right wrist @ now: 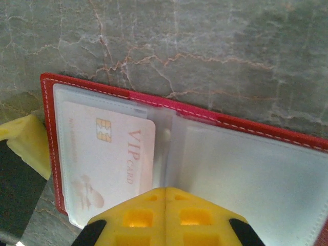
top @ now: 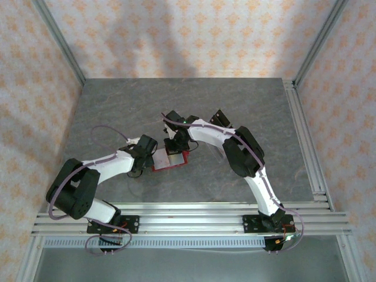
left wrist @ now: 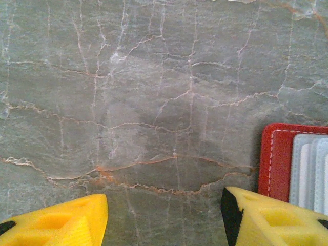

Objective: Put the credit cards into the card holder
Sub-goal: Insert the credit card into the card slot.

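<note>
Red card holder [right wrist: 246, 174] lies open, credit card [right wrist: 110, 159] at 9 o'clock; closed, seemingly empty right gripper [right wrist: 165, 190] should pin its spine; left gripper [left wrist: 164, 200] gapes empty.

Matt veined stone table [right wrist: 230, 46], stitched red leather card holder [right wrist: 46, 102] with glossy clear plastic sleeves, smooth plastic card [right wrist: 110, 159]

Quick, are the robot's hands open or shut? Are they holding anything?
Left gripper: open, holding nothing.
Right gripper: closed, nothing visible in it.
</note>
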You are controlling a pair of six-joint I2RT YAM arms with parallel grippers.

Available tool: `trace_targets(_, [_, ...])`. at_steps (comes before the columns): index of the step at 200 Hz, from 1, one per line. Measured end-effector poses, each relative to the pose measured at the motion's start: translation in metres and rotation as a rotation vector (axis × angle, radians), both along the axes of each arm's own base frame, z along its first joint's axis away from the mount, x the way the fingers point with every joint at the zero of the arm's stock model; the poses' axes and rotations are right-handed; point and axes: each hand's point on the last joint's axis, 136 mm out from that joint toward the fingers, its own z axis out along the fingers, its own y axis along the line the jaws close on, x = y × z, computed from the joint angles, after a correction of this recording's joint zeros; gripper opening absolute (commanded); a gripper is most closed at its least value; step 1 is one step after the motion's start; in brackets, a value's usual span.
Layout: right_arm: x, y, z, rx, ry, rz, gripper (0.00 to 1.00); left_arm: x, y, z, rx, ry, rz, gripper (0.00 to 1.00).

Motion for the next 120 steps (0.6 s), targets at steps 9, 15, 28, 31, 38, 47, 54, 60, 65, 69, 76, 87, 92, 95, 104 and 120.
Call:
trace_targets(9, [0.000,0.002,-0.001,-0.001,0.001,0.004,0.00,0.000,0.000,0.000,0.000,-0.001,0.000,0.61])
trace_targets(15, [0.000,0.004,-0.002,-0.001,0.001,0.006,0.00,0.000,0.000,0.000,0.000,0.000,0.000,0.61])
trace_targets(28, [-0.001,0.007,-0.004,-0.001,0.005,0.015,0.00,0.000,0.000,0.000,0.001,-0.001,0.000,0.61])
trace_targets(31, [-0.001,0.008,-0.004,0.000,0.005,0.017,0.00,0.000,0.000,0.000,0.001,-0.001,0.000,0.61])
trace_targets(38, [-0.002,0.010,-0.004,0.001,0.006,0.021,0.00,0.000,0.000,0.000,0.002,-0.001,0.001,0.61])
trace_targets(47, [-0.002,0.011,-0.004,0.001,0.006,0.024,0.00,0.000,0.000,0.000,0.002,-0.002,0.002,0.61])
trace_targets(54, [-0.002,0.011,-0.003,0.000,0.007,0.025,0.00,0.000,0.000,0.000,0.001,-0.002,0.003,0.61])
trace_targets(60, [-0.002,0.011,-0.003,0.000,0.007,0.025,0.00,0.000,0.000,0.000,0.001,-0.002,0.004,0.61])
trace_targets(65, [-0.002,0.011,-0.002,0.000,0.007,0.025,0.00,0.000,0.000,0.000,0.001,-0.002,0.004,0.61])
trace_targets(69, [-0.002,0.011,-0.002,0.000,0.007,0.026,0.00,0.000,0.000,0.000,0.001,-0.002,0.004,0.61])
trace_targets(76, [-0.002,0.011,-0.002,0.001,0.009,0.026,0.00,0.000,0.000,0.000,0.001,-0.002,0.004,0.61])
trace_targets(87, [-0.003,0.012,-0.002,0.001,0.011,0.027,0.00,0.000,0.000,0.000,0.000,-0.002,0.006,0.61])
trace_targets(92, [-0.003,0.012,-0.002,0.002,0.012,0.027,0.00,0.000,0.000,0.000,0.000,-0.002,0.007,0.61])
trace_targets(95, [-0.003,0.012,-0.002,0.004,0.013,0.028,0.00,0.000,0.000,0.000,0.000,-0.002,0.006,0.61])
trace_targets(104, [-0.004,0.012,-0.002,0.005,0.015,0.028,0.00,0.000,0.000,0.000,0.000,-0.003,0.007,0.61])
trace_targets(120, [-0.004,0.012,-0.001,0.006,0.016,0.029,0.00,0.001,0.000,0.000,-0.001,-0.004,0.007,0.61])
